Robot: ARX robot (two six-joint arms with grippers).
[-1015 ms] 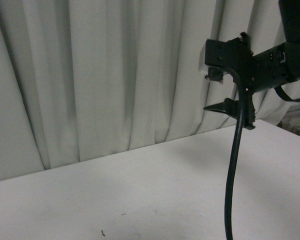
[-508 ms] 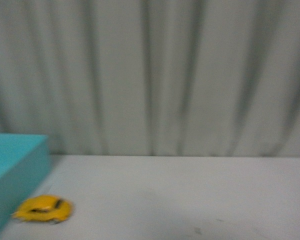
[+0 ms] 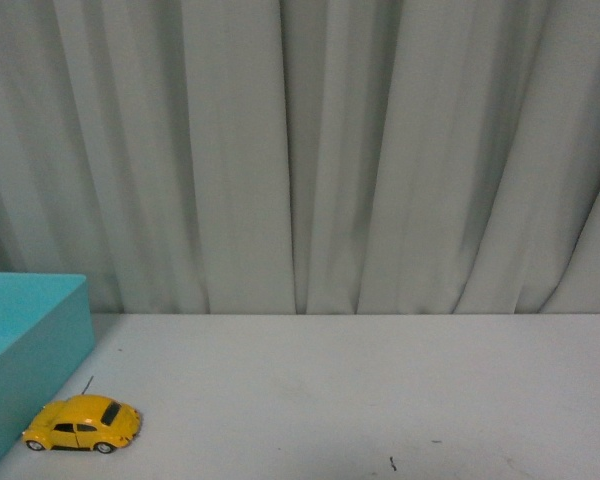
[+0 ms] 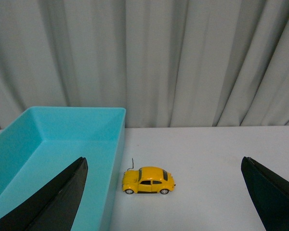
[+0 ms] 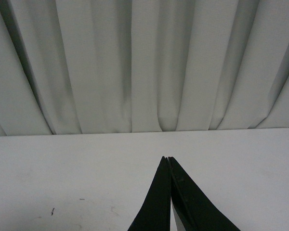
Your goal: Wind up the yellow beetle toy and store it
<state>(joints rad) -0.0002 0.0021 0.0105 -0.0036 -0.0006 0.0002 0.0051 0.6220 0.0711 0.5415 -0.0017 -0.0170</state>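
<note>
left wrist view: the left gripper (image 4: 164, 160) has its jaws spread wide with nothing between them. they frame the yellow beetle toy (image 4: 148, 179), which stands on its wheels on the white bench (image 4: 221, 159), side-on to the camera. the toy sits just beside the outer wall of the open teal bin (image 4: 116, 154), apart from it by a narrow strip. the right gripper (image 5: 167, 160) has its jaws pressed together, holding nothing, over bare bench with the pleated curtain (image 5: 135, 62) behind. neither arm shows in the front view.

likely trouble: the toy's place so near the bin leaves little room, so a finger coming down on that side could strike the wall or push the bin. the body looks glossy and rounded, so a high pinch may slip off. a glancing touch could set the toy rolling away.
</note>
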